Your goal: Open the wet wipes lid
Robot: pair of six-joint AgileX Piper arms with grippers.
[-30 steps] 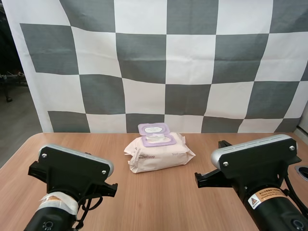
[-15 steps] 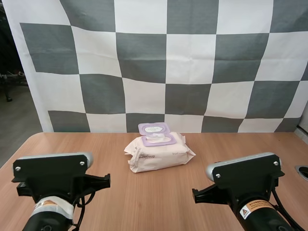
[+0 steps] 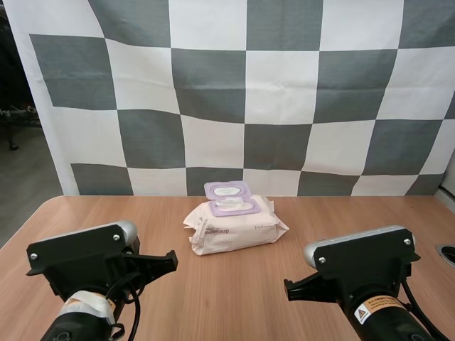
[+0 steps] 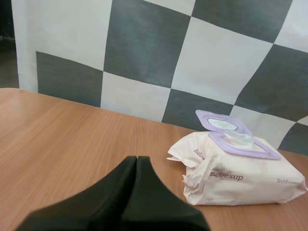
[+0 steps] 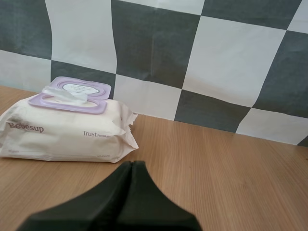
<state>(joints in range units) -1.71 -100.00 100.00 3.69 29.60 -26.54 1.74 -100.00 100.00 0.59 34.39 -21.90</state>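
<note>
- Lilac lid [image 3: 227, 190] stands flipped up at the back of the pack of wet wipes [image 3: 234, 226], with a white wipe [image 3: 229, 204] showing in the opening; we judge the task done.
- The pack lies mid-table on the wood table [image 3: 234, 305], well apart from both our arms.
- Our left gripper [image 4: 136, 159] points toward the pack, fingers pressed together on nothing.
- Our right gripper [image 5: 132, 164] is likewise closed and empty; we see nothing left to do.

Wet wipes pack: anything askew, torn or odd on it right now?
Nothing looks damaged. The pack lies slightly turned on the table, its lid already flipped up and a wipe poking from the opening. The left gripper and right gripper are shut, apart from it.
</note>
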